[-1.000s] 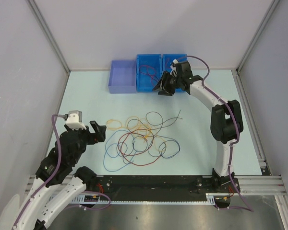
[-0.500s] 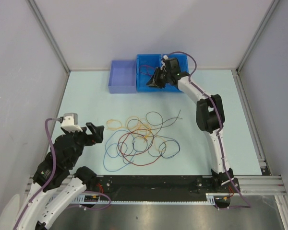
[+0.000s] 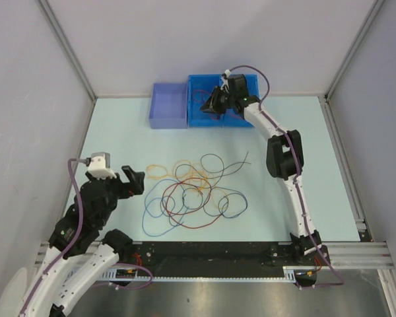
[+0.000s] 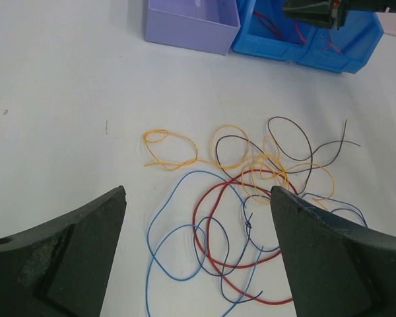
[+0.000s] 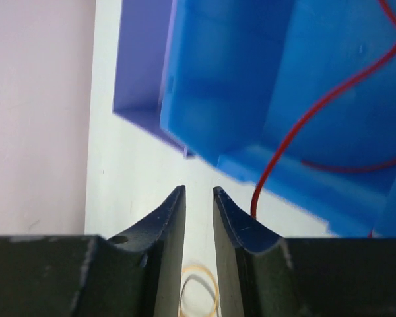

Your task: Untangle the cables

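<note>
The cables (image 3: pixel 191 191) lie in a loose tangle of red, blue, black and orange-yellow loops mid-table. My left gripper (image 3: pixel 133 181) hovers just left of the tangle. In the left wrist view its jaws (image 4: pixel 198 191) stand wide open above the red (image 4: pixel 197 211) and blue (image 4: pixel 165 205) loops, holding nothing. My right gripper (image 3: pixel 214 105) reaches over the blue bin (image 3: pixel 193 122) at the back. Its jaws (image 5: pixel 198 190) are a narrow gap apart with nothing between them. A red cable (image 5: pixel 297 129) runs out of the bin (image 5: pixel 237 79) and passes behind the right finger.
A purple bin (image 3: pixel 168 104) stands left of the two joined blue bins, against the back wall. More red cable lies inside the blue bins (image 4: pixel 270 46). Grey walls close the table's left, right and back sides. An orange-yellow loop (image 5: pixel 198 269) shows far below the right jaws.
My right gripper has swung left over the blue bin and its jaws have narrowed. The left arm has shifted slightly and its jaws have opened a touch wider. The tangle has not moved.
</note>
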{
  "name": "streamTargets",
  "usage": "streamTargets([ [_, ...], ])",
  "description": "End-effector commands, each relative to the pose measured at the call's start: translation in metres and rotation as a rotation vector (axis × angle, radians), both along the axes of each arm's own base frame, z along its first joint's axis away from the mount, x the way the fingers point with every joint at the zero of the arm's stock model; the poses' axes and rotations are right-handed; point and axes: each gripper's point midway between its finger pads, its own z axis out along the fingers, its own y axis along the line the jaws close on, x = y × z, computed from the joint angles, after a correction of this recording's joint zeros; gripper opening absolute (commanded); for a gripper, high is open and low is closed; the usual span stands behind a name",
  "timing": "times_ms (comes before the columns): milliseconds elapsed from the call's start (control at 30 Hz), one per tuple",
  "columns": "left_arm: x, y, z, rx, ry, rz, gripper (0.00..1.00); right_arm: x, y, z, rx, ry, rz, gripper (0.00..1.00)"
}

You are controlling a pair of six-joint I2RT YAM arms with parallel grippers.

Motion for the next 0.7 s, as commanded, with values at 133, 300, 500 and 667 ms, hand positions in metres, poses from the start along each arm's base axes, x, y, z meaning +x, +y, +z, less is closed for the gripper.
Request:
streamTargets([
  [133,0.036,-0.025,-0.024,0.041,0.164,0.005,0.95,-0.086,-0.024,0.142,0.025,-0.220,0.039,0.40],
  [300,0.062,-0.060,-0.046,0.022,0.244,-0.023,0.92,-0.161,-0.060,0.126,-0.062,-0.207,-0.037,0.59],
  [500,0.084,-0.052,-0.083,0.132,0.328,0.139,0.89,-0.234,-0.076,0.052,-0.177,-0.059,-0.044,0.60],
  [667,0.080,-0.036,-0.121,0.205,0.420,0.246,0.88,-0.268,-0.079,0.008,-0.198,-0.004,-0.040,0.59],
])
